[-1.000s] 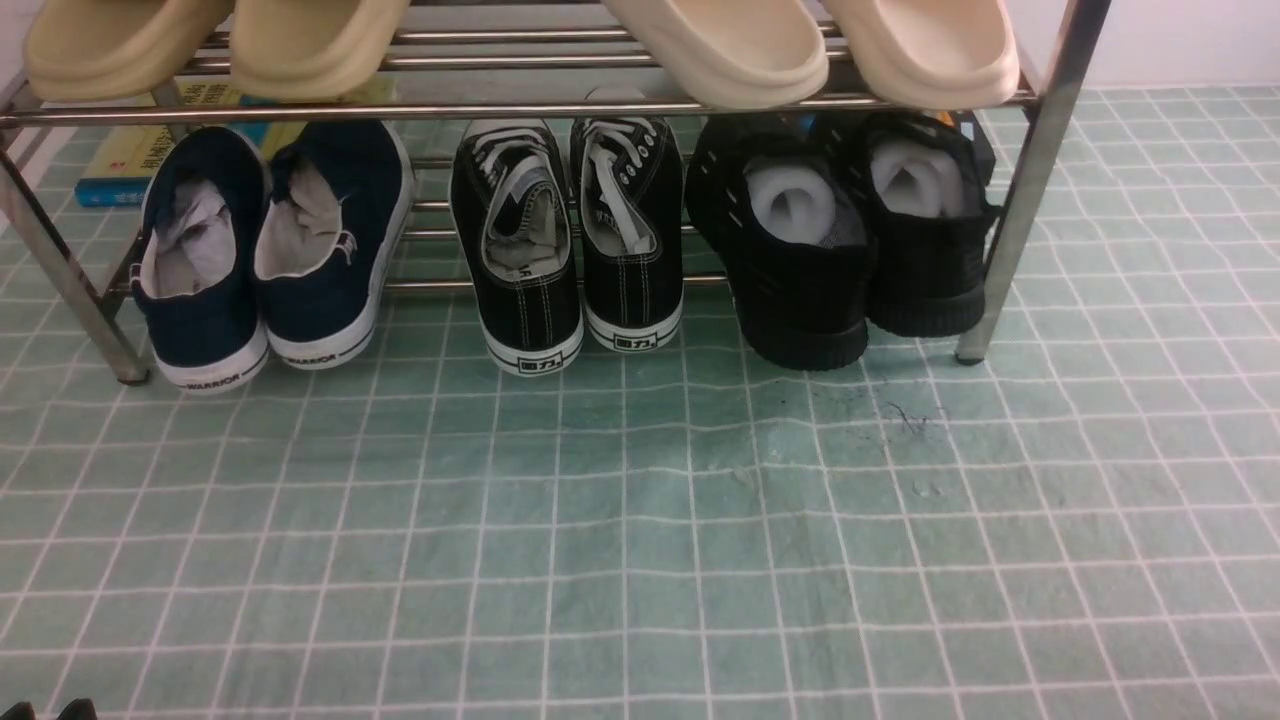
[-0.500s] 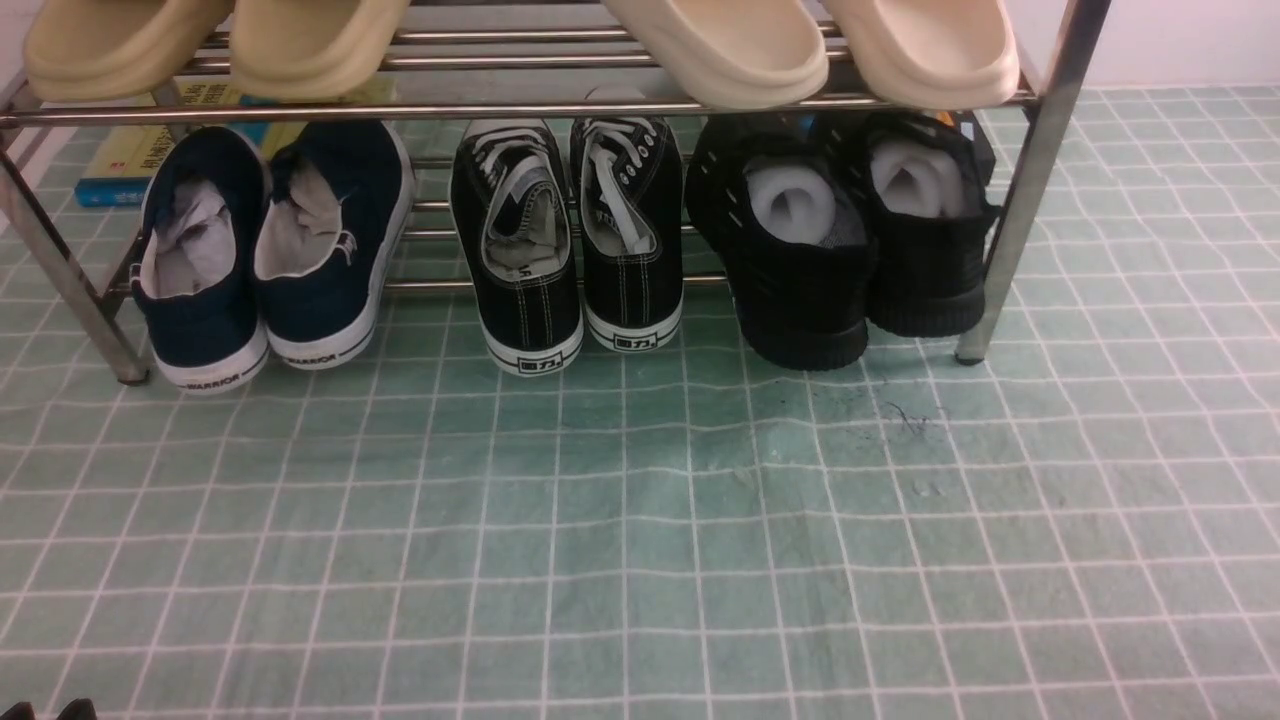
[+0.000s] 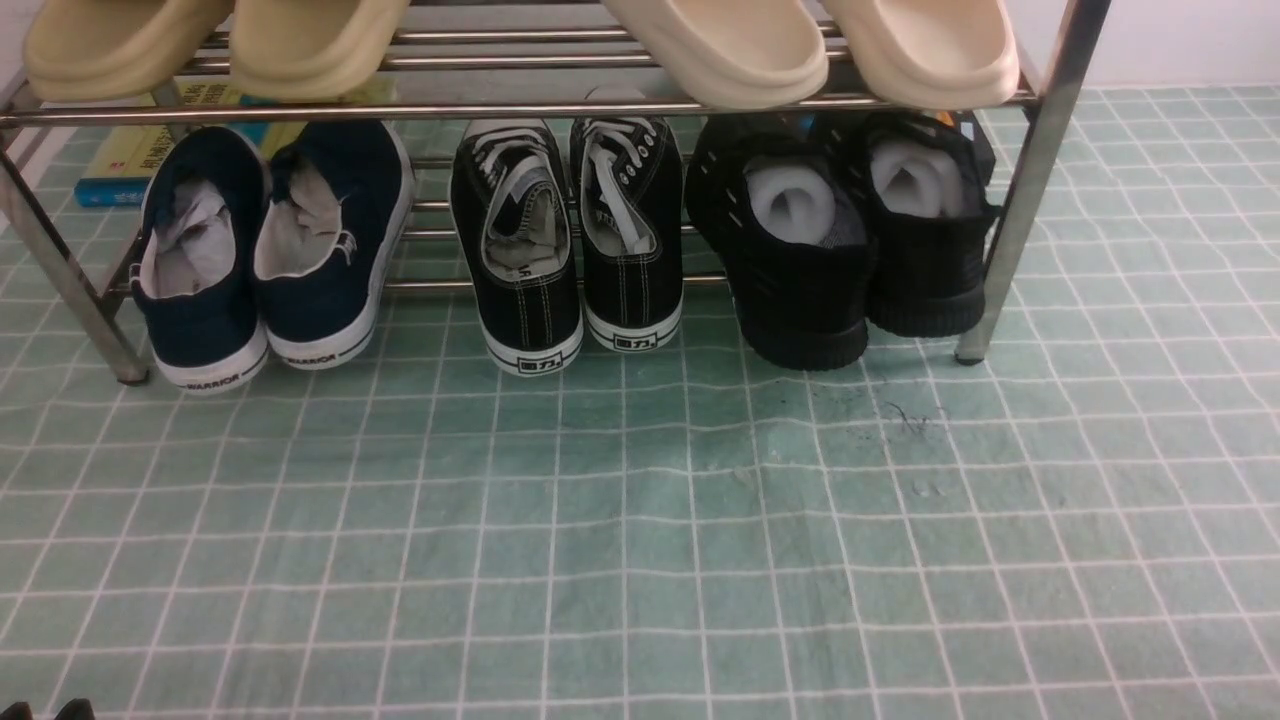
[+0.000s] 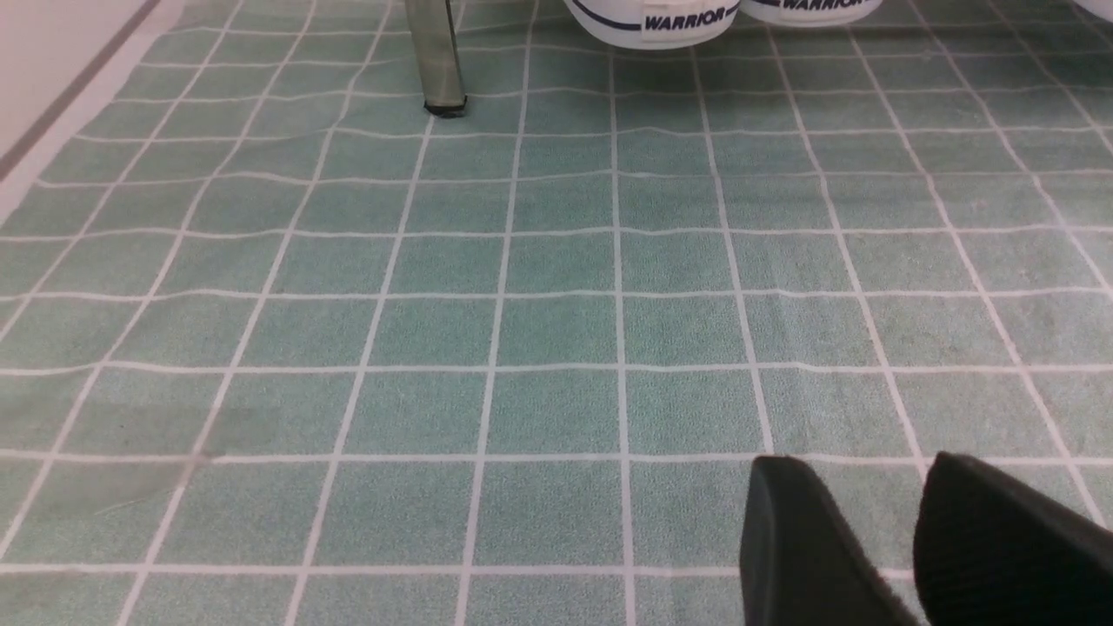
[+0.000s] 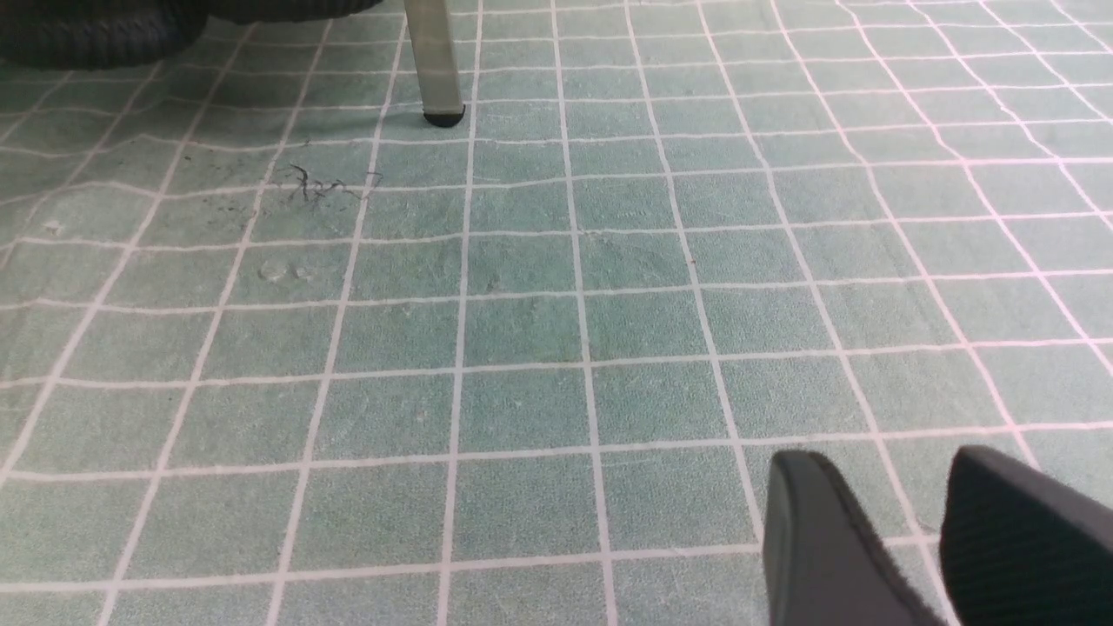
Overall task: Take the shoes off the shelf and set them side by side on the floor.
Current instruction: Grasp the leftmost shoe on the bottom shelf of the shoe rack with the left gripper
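The navy-blue shoes stand heel-out at the left end of the shelf's (image 3: 560, 108) lower tier: one (image 3: 200, 270) by the left leg, the other (image 3: 335, 240) tilted against it. Their white "WARRIOR" heels (image 4: 665, 17) show far ahead in the left wrist view. My left gripper (image 4: 869, 474) hovers low over the green grid floor (image 3: 640, 520), open with nothing between its fingers; its tips barely show at the front view's bottom-left corner (image 3: 48, 711). My right gripper (image 5: 891, 465) is also open and empty over the floor, well short of the shelf's right leg (image 5: 432, 52).
Black lace-up sneakers (image 3: 525, 240) sit mid-shelf and all-black knit shoes (image 3: 800, 270) at the right end. Beige slippers (image 3: 730, 45) lie on the top tier. Books (image 3: 120, 165) lie behind the shelf at left. The slanted left leg (image 4: 437, 52) stands beside the navy shoes.
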### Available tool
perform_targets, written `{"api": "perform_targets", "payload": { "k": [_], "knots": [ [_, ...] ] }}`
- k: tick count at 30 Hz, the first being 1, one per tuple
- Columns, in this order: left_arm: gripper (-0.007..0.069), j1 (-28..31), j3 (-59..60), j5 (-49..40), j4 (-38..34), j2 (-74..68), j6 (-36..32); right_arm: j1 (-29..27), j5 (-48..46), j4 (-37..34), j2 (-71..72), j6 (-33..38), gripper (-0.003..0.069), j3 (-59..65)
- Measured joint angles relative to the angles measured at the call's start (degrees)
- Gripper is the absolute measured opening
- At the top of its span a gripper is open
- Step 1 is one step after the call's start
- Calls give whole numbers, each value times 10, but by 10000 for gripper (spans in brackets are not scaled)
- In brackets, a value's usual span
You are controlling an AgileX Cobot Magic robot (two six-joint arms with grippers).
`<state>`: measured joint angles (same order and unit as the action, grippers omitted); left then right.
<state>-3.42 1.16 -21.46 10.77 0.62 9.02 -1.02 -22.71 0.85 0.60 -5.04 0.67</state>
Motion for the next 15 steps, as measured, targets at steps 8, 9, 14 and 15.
{"api": "perform_targets", "payload": {
  "k": [8, 9, 14, 15],
  "knots": [
    [242, 0, 3, 20, -265, 0, 180, 0, 0, 0, 0, 0, 240, 0],
    [242, 0, 3, 26, -325, 0, 220, 0, 0, 0, 0, 0, 240, 0],
    [242, 0, 3, 45, -400, 0, 262, 0, 0, 0, 0, 0, 240, 0],
    [242, 0, 3, 46, -408, 0, 267, 0, 0, 0, 0, 0, 240, 0]
  ]
}}
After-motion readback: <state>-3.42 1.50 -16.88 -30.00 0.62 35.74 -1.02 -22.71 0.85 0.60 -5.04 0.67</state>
